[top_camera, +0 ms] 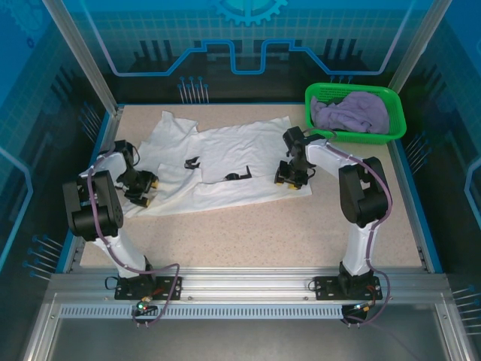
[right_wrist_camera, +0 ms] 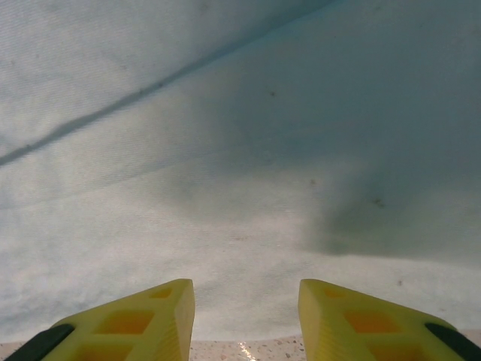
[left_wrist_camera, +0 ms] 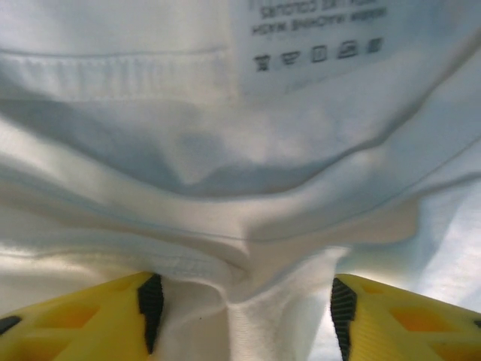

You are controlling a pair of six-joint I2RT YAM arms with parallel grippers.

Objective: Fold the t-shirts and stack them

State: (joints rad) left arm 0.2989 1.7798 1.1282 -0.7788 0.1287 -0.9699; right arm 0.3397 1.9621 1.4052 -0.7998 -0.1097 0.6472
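A white t-shirt (top_camera: 225,162) with small black prints lies spread out, slightly rumpled, across the back middle of the table. My left gripper (top_camera: 140,189) sits at its left edge. In the left wrist view the left gripper (left_wrist_camera: 244,301) is open, with a bunched fold of the white t-shirt (left_wrist_camera: 240,226) lying loose between its yellow fingers (left_wrist_camera: 90,316). My right gripper (top_camera: 288,174) is at the shirt's lower right edge. In the right wrist view the right gripper (right_wrist_camera: 246,308) is open just above the hem of the white t-shirt (right_wrist_camera: 240,150). A pale lavender t-shirt (top_camera: 352,113) lies crumpled in the basket.
The green mesh basket (top_camera: 353,89) stands at the back right corner. A care label (left_wrist_camera: 316,30) shows inside the white shirt. The speckled table (top_camera: 263,233) stretches bare in front of the shirt, bounded by blue edges and the frame posts.
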